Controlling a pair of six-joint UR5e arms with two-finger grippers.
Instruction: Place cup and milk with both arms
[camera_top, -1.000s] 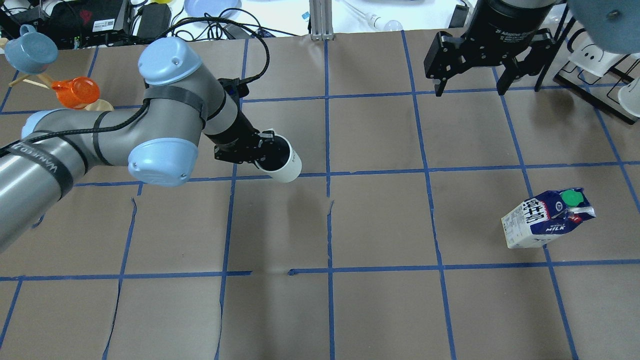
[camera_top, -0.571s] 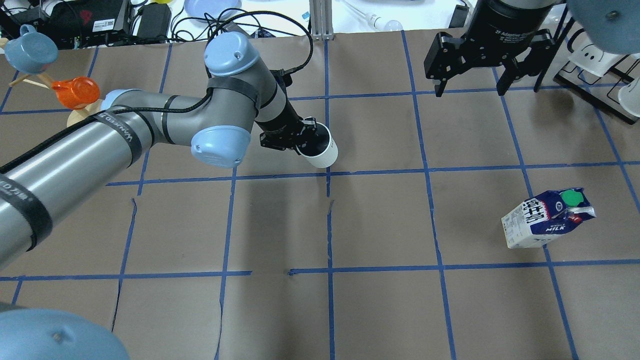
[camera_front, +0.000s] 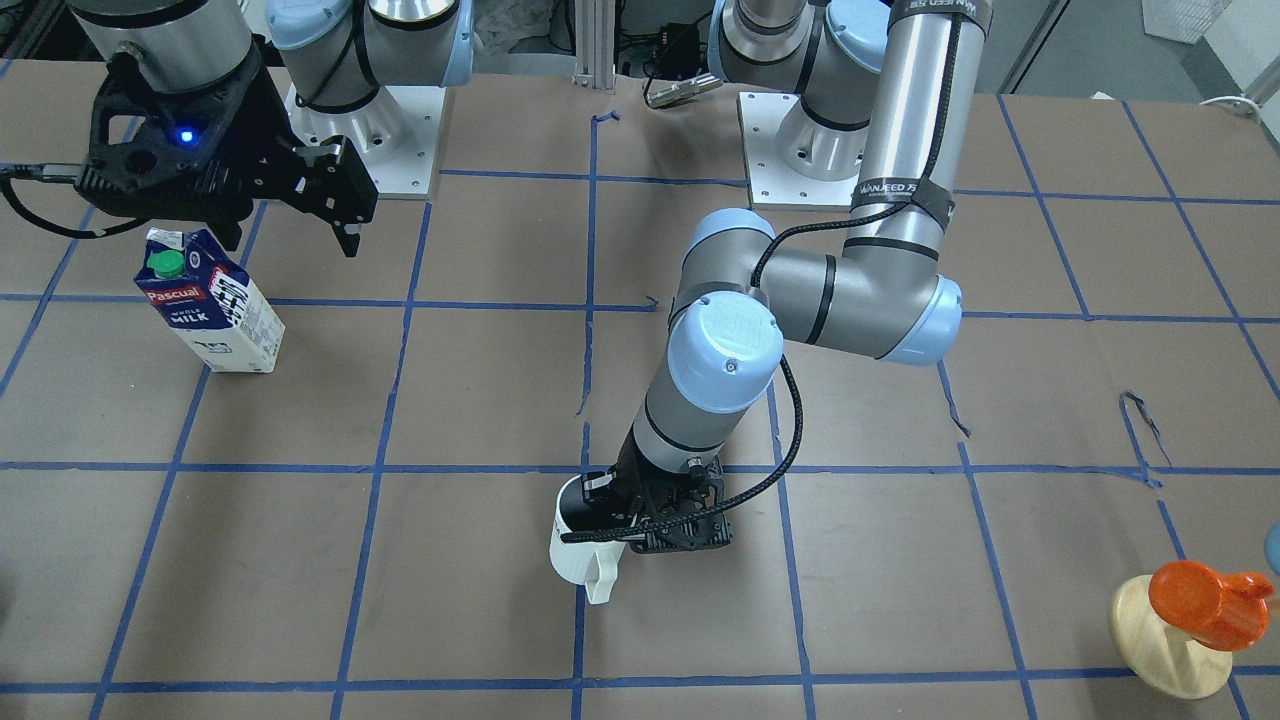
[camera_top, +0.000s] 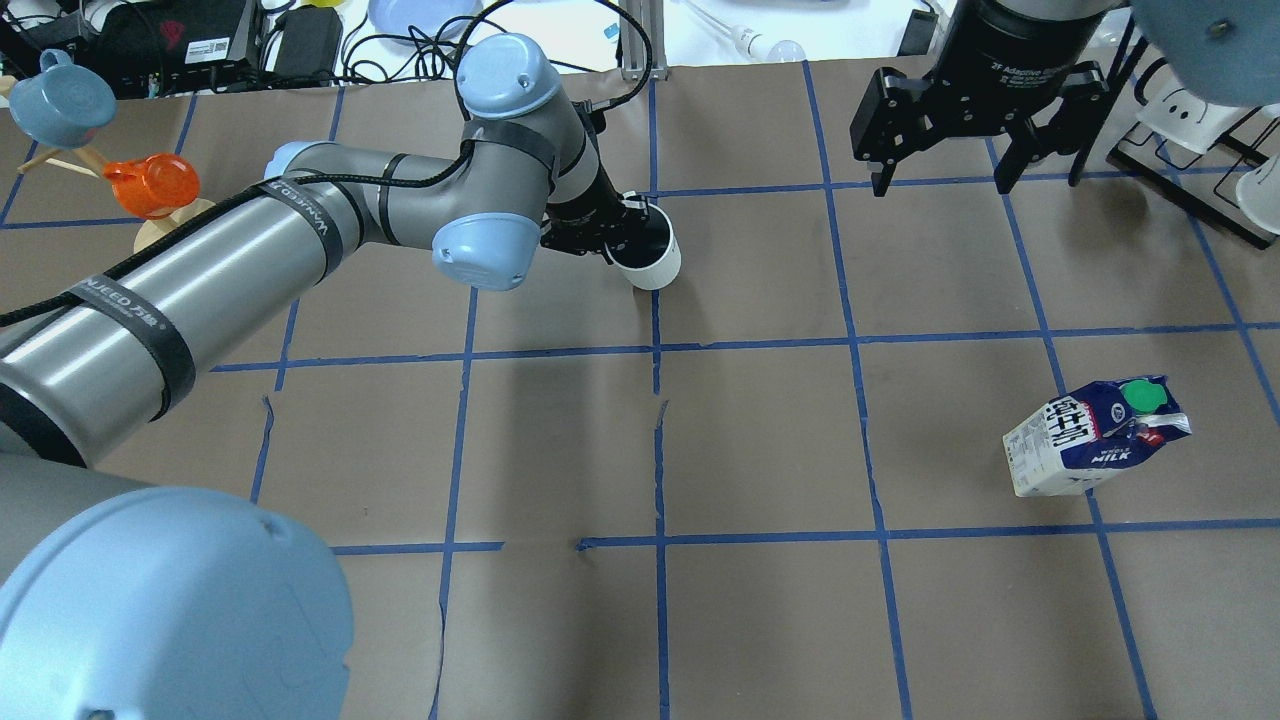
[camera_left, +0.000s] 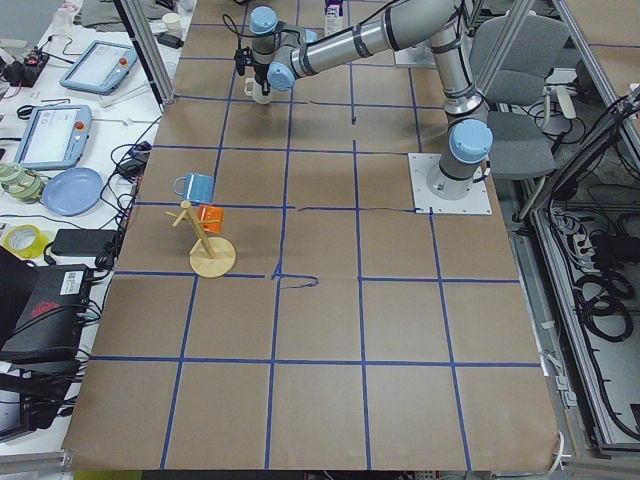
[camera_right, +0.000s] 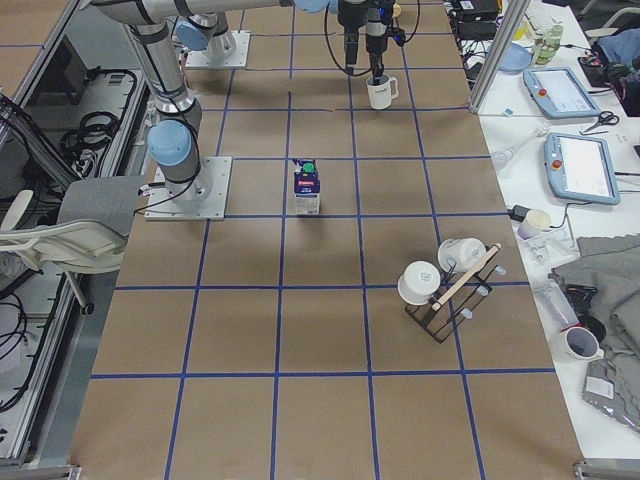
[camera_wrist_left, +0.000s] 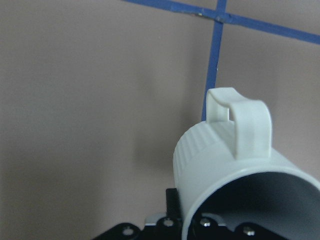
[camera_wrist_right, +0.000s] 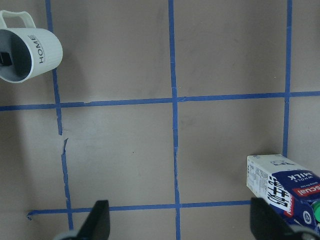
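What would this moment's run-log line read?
left pincer: shut on cup rim | right pincer: open, raised, empty | milk: upright, untouched

Brown paper-covered table with blue tape grid; grey chair beside.

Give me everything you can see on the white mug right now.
The cup is a white, ribbed mug, ceramic by its look, with a dark inside, one loop handle and "HOME" in dark letters. It is tilted, mouth toward the left gripper, beside a blue tape line at mid-table, handle pointing away from the robot. The left gripper is shut on its rim, one finger inside. Whether its base touches the table cannot be told.
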